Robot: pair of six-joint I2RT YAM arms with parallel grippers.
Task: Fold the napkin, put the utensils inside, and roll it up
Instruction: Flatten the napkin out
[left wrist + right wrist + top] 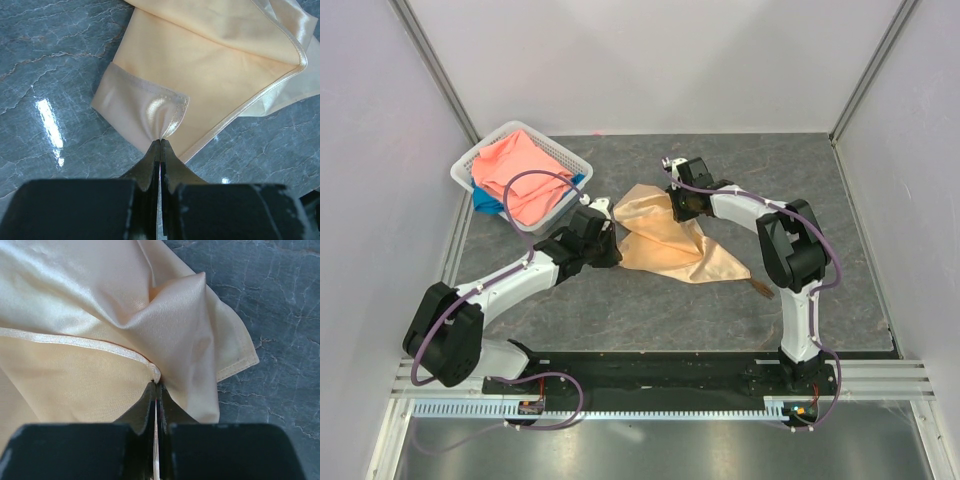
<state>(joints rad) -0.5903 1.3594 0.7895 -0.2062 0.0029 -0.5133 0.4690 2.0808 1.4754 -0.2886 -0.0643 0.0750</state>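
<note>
Grey marbled tabletop (620,305); glossy satin napkin (665,242), hems pinched by left gripper (160,143), right gripper (155,384).

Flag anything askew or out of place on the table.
The napkin lies rumpled and unevenly folded, layers askew, pinched at one edge by the left gripper and at another by the right gripper. The fork sits off at its near right tip, not inside.

Left arm (510,275) stretched forward, left jaws closed; right arm (785,245) bent inward, right jaws closed.
</note>
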